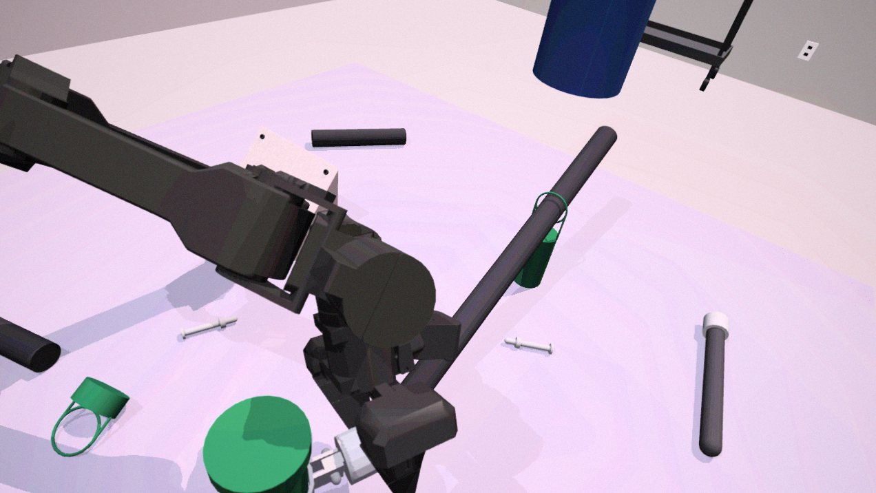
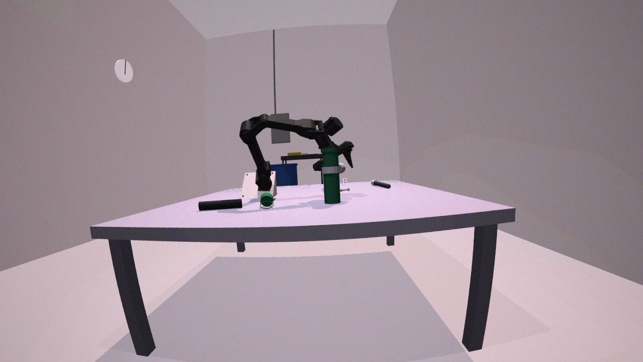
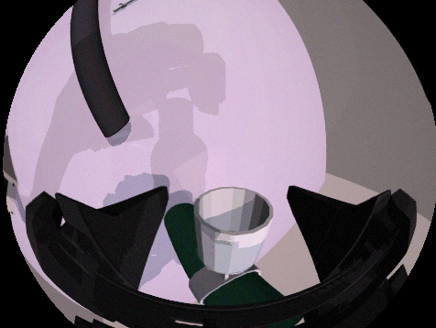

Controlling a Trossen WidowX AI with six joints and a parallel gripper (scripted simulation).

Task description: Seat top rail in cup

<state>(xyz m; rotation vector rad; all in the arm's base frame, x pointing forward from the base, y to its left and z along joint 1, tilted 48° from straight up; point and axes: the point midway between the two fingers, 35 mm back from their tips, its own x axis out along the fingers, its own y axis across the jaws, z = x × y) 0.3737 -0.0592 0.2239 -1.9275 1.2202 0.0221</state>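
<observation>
The dark rail (image 1: 505, 266) (image 3: 87, 50) slants through the loop cap (image 1: 549, 234) on the short green post (image 1: 534, 269). In the wrist view its cut end is up and left of the white end cup (image 1: 355, 456) (image 2: 342, 168) (image 3: 231, 249), apart from it. The cup's mouth is empty. It hangs on the brace band (image 2: 331, 170) (image 3: 201, 286), high on the big green post (image 1: 257, 441) (image 2: 331, 191) (image 3: 245, 293). My gripper (image 3: 229, 193) is open and empty. In the wrist view its fingers stand either side of the cup; contact cannot be told. In the top view it partly hides the cup and rail end.
A spare green loop cap (image 1: 100, 398) (image 2: 266, 198) and a dark tube (image 1: 27, 345) (image 2: 220, 205) lie left. Two bolts (image 1: 209, 327) (image 1: 529, 345) lie on the table. A white-capped bar (image 1: 713, 392) (image 2: 381, 184) lies right; a short black tube (image 1: 358, 137) lies at the back.
</observation>
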